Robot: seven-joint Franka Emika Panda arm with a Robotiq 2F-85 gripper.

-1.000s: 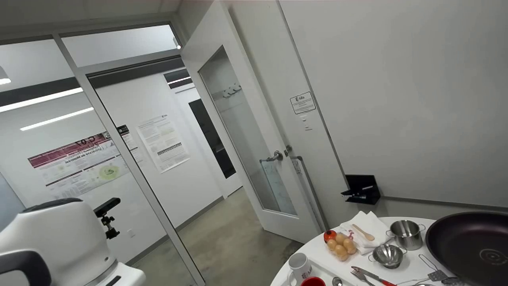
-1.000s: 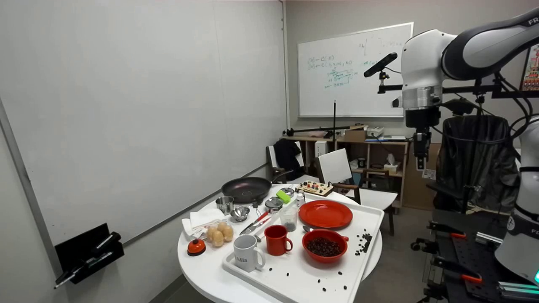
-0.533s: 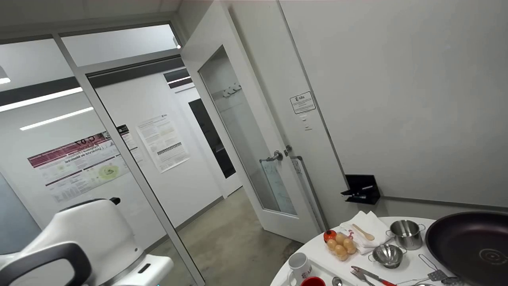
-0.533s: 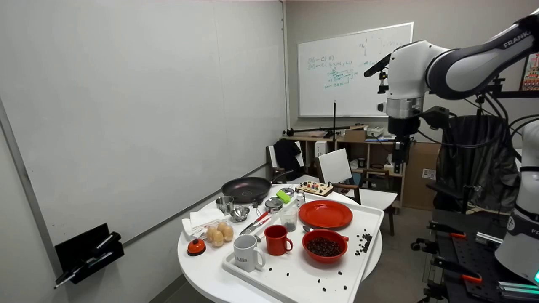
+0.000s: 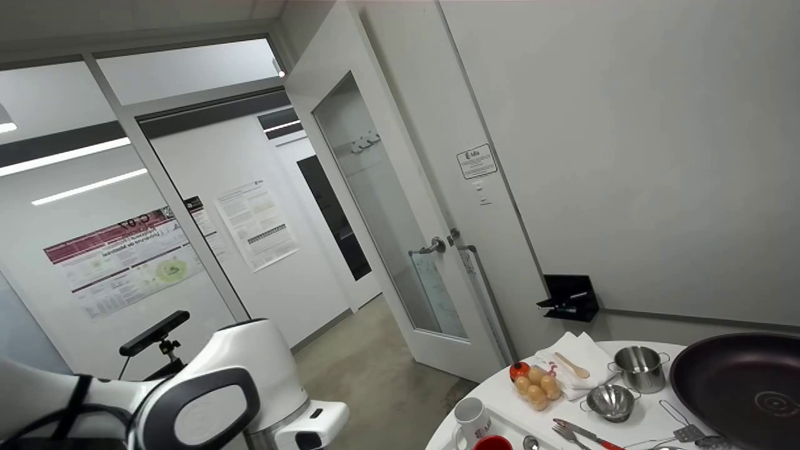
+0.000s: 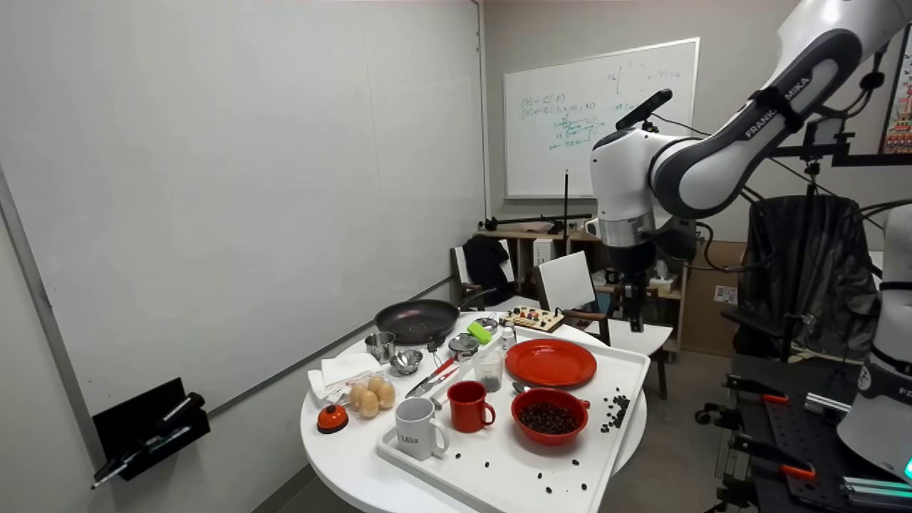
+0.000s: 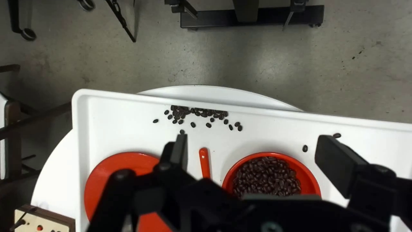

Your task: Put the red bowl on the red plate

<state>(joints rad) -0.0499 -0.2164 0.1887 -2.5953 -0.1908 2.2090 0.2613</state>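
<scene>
In an exterior view the red bowl (image 6: 548,437) stands whole on the tray (image 6: 507,486), dark beans (image 6: 547,418) inside, near the red plate (image 6: 551,362). The wrist view partly hides both behind the gripper (image 7: 252,149) but shows its fingers wide apart, gripping nothing, and a red handle (image 7: 204,162) lying between plate and bowl.

In an exterior view the tilted outlook faces a door (image 5: 394,200), the table (image 5: 502,395) cut off at lower right. In an exterior view the aim runs down across the bowl (image 6: 548,439) and plate (image 6: 550,362) to a whiteboard (image 6: 548,164). Pan (image 6: 417,320) and grey mug (image 6: 417,431) show in both exterior views. The wrist view — nearer — looks steeply down past the jaws onto bowl and plate.
</scene>
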